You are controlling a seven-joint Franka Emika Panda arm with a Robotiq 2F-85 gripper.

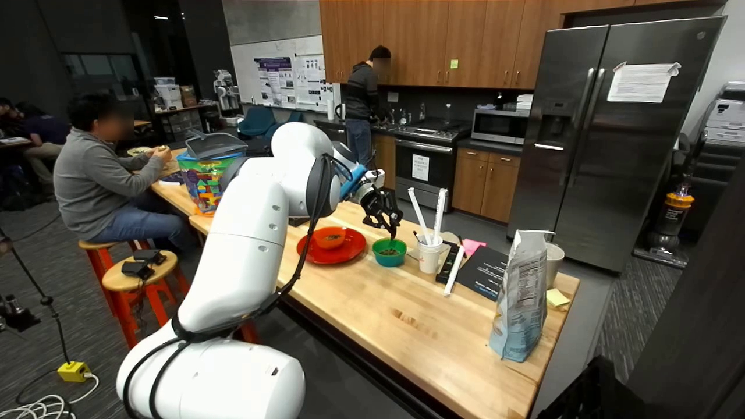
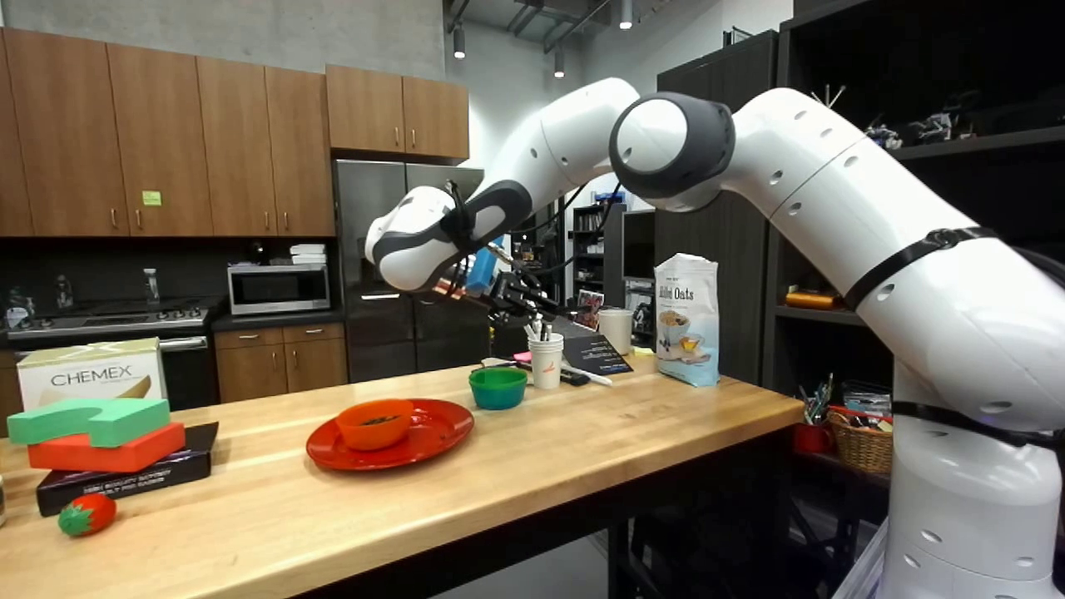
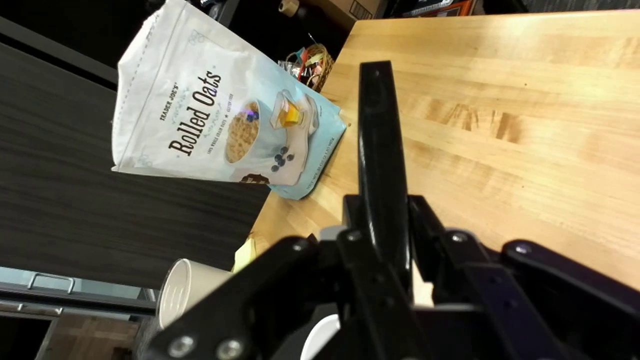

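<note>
My gripper (image 1: 385, 216) is shut on a long, glossy black handle-like object (image 3: 382, 160), which stands out between the fingertips in the wrist view. The gripper also shows in an exterior view (image 2: 524, 301), above the table near the teal-green bowl (image 1: 389, 254). That bowl holds small dark bits and also shows in an exterior view (image 2: 497, 389). Just beside it stands a white paper cup (image 1: 429, 257) with white sticks in it. An orange bowl (image 2: 374, 426) with bits inside rests on a red plate (image 2: 448, 426). The held object's far end is hard to make out in the exterior views.
A Rolled Oats bag (image 1: 520, 302) stands near the table's end, also in the wrist view (image 3: 215, 115). A white cup (image 3: 192, 287), black booklet (image 1: 483, 272) and yellow notes (image 1: 557, 298) are nearby. Foam blocks (image 2: 104, 453), a Chemex box (image 2: 91, 378) and a toy strawberry (image 2: 87, 514) lie opposite.
</note>
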